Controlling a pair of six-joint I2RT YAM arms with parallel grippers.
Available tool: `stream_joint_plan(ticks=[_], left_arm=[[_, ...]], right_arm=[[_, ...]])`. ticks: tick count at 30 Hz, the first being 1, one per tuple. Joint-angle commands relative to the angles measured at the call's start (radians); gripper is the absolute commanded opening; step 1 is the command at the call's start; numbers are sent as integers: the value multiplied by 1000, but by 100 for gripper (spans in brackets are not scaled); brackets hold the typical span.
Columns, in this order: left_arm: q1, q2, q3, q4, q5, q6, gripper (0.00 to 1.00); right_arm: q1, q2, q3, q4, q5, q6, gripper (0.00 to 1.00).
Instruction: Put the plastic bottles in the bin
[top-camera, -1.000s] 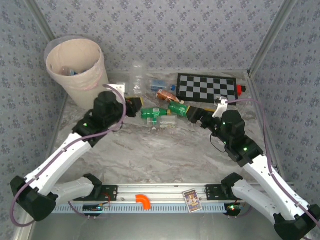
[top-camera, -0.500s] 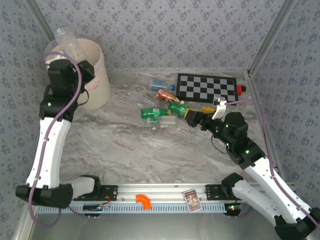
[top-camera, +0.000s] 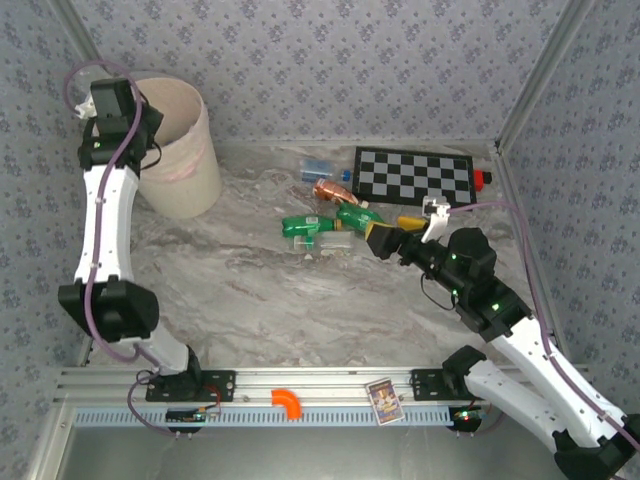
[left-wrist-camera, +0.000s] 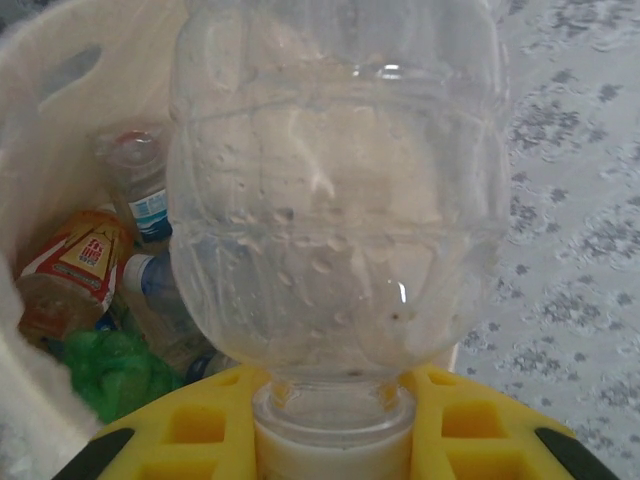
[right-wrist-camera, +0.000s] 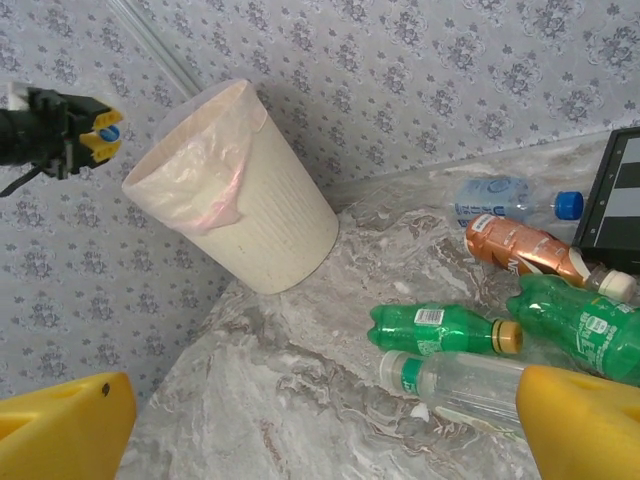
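**Clear bottle held at the bin's rim, not yet let go**

The left tool (left-wrist-camera: 335, 425) is closed on the neck of a clear bottle (left-wrist-camera: 335, 200), with its yellow fingers (left-wrist-camera: 190, 425) pressing on both sides. The long axis of the bottle runs across the tool's fingers, base up and away from the mouth of the bin (right-wrist-camera: 250, 200). Seen from the right wrist, this tool hangs at the bin's left side, a little above the rim. Several bottles (left-wrist-camera: 70, 280) lie inside the bin. I judge that the release comes next, but the tool looks closer to the rim than to the middle, so the bottle may catch the edge.

The right tool (top-camera: 395, 230) is spread wide and empty, well apart from the bin. Near it on the counter (top-camera: 300, 290) lies a green bottle (right-wrist-camera: 440, 330), its base toward the bin and its cap pointing away.
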Motion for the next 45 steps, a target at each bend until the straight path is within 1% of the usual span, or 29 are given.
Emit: stream_joint_plan(ticks=[1, 5, 6, 7, 11, 15, 18, 20, 24, 28, 32, 36, 40, 45], left_arm=[[14, 57, 112, -104, 48, -41, 31], [13, 77, 123, -123, 73, -49, 62], [14, 74, 122, -123, 80, -52, 67], [14, 70, 120, -124, 90, -52, 74], [11, 25, 106, -115, 118, -48, 90], [-10, -52, 50, -72, 130, -35, 90], [-37, -130, -60, -35, 131, -21, 90], [-67, -184, -133, 30, 122, 6, 90], [-145, -282, -268, 76, 43, 83, 90], [-228, -378, -435, 137, 20, 115, 91], [-339, -486, -621, 191, -51, 149, 91], [-443, -598, -800, 226, -98, 164, 91], [-522, -706, -939, 234, -122, 157, 91], [-610, -842, -1104, 235, -146, 123, 91]], right_arm=[[19, -3, 43, -17, 32, -10, 99], [32, -2, 48, -41, 50, -13, 99], [35, 1, 48, -41, 50, -14, 99], [36, 7, 48, -41, 53, -14, 99], [45, 46, 52, -35, 49, -10, 99], [62, 97, 57, -17, 49, -12, 99], [75, 147, 61, -6, 55, -11, 99], [84, 185, 63, -5, 58, -10, 99], [100, 264, 65, 6, 84, -4, 99], [110, 357, 86, 16, 82, -29, 99], [107, 455, 124, -7, 76, -78, 100], [74, 563, 150, -1, 10, -90, 99], [25, 672, 195, 13, -34, -95, 99], [-2, 814, 283, -8, -82, -124, 99]])
